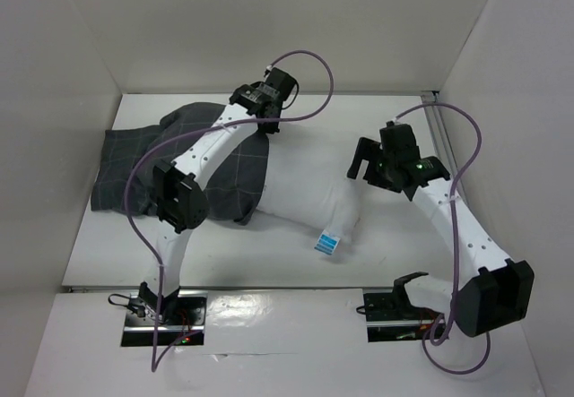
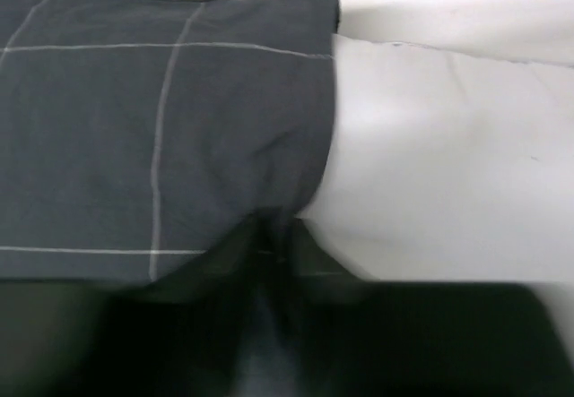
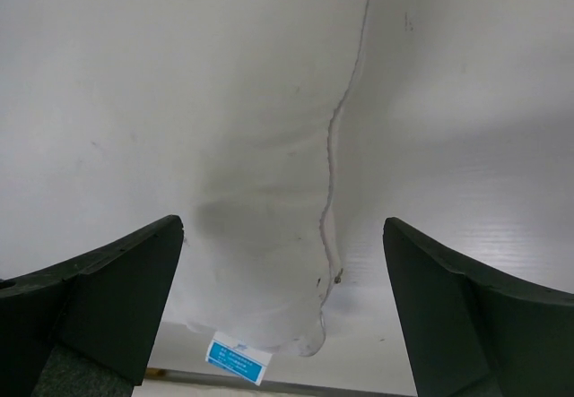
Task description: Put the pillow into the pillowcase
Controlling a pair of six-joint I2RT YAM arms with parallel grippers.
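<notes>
Work on this task looks about half done, in my judgement. The pillow [image 1: 305,195] lies flat on the table [image 1: 224,263], with one end already inside the pillowcase [image 1: 134,159] and the other end bare.

The left gripper [image 2: 269,271] is at the open hem of the pillowcase, just where the dark cloth meets the white pillow. The cloth puckers up toward the gap between its jaws, so I think it is placed there to take the hem and pull it further over the pillow. Its fingers are only a dark blur, and I cannot tell if they are clamped on the cloth or only close to it.

The right gripper [image 3: 282,236] hangs above the bare end of the pillow with its jaws wide apart and nothing between them. Below the jaws I see the pillow seam and a dent in the stuffing. The small blue tag [image 3: 238,359] lies on the near side of the jaws, closer to the left finger. This position seems chosen for pushing or holding the free end while the other arm draws the case.
</notes>
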